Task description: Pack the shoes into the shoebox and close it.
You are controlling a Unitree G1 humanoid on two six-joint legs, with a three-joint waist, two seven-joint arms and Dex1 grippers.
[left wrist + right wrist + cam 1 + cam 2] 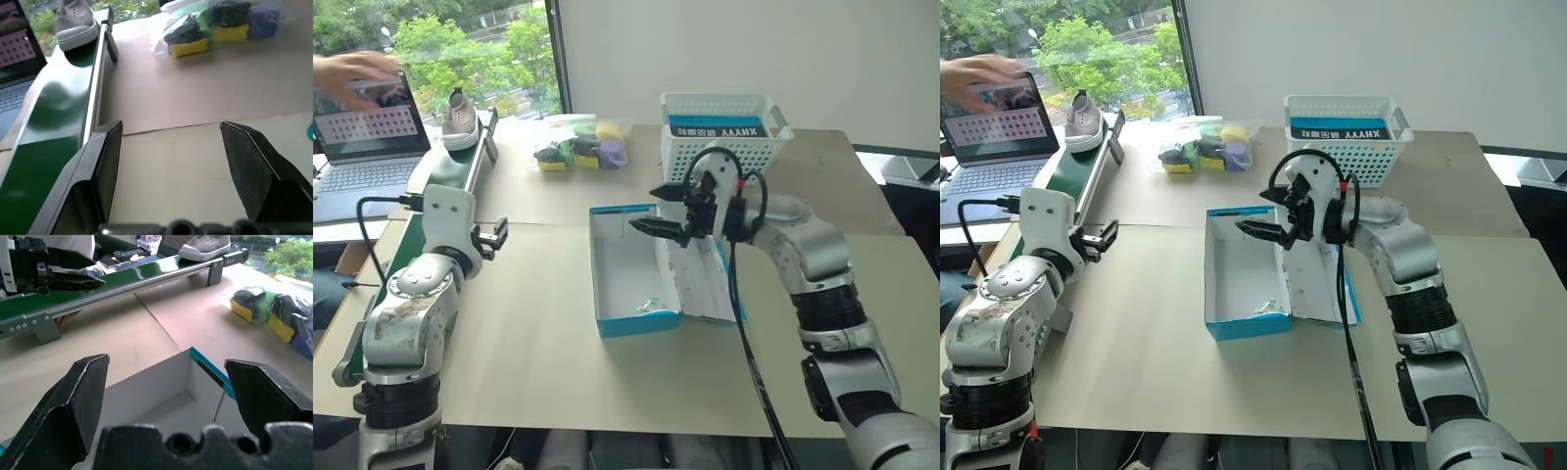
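Currently I am logging the shoebox [636, 284] as lying open mid-table, its white inside showing, its lid [700, 279] folded back flat toward my right arm. A small bit of pale scrap is sitting near the box's near wall; I cannot tell what it is.

I am holding the right gripper [668, 211] over the far end of the box, its jaws standing wide apart with nothing between them. In the right wrist view the far corner of the box is lying between the two fingers [80, 396].

I am keeping the left gripper [491, 235] well apart from the box, above bare table just beside the conveyor [460, 171], jaws spread and carrying nothing.

One shoe [460, 119] is resting at the far end of the green belt, grey with a pale sole. I am seeing just this one.

A white basket [720, 147] is standing just behind the box, with a blue lettered box inside it. A clear bag of sponges [578, 147] is lying between basket and conveyor. A laptop [367, 137] is sitting past the conveyor, a person's hand [352, 70] reaching over its screen.
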